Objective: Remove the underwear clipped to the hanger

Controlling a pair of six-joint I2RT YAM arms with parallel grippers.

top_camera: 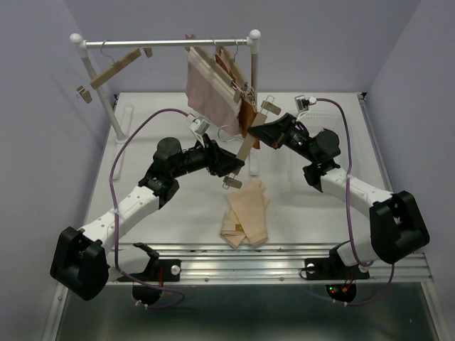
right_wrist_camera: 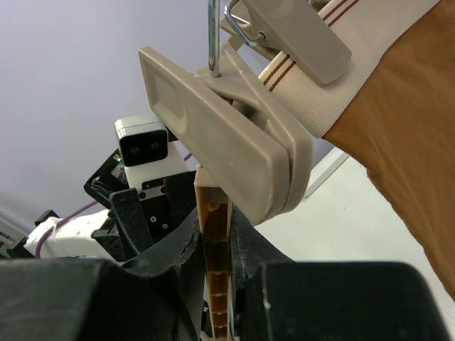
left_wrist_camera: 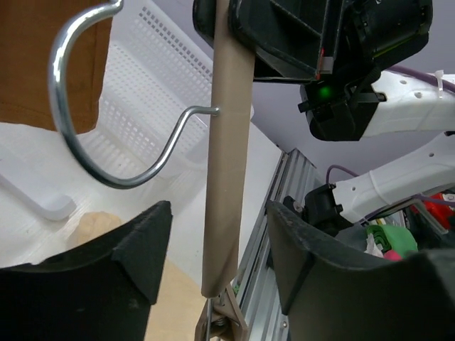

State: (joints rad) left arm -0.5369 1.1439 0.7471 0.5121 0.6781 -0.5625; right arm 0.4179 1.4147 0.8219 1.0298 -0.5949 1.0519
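My right gripper is shut on the bar of a tan clip hanger and holds it tilted, off the rod; in the right wrist view my right gripper pinches the ribbed bar below an empty clip. My left gripper is open, its jaws either side of the bar's lower end without touching. The cream underwear lies on the table. The pink underwear and the brown underwear hang clipped from the rod.
The white rack's rod spans the back, with an empty tan hanger at its left. The held hanger's metal hook curves left of the bar. A white basket lies behind. A metal rail runs along the near edge.
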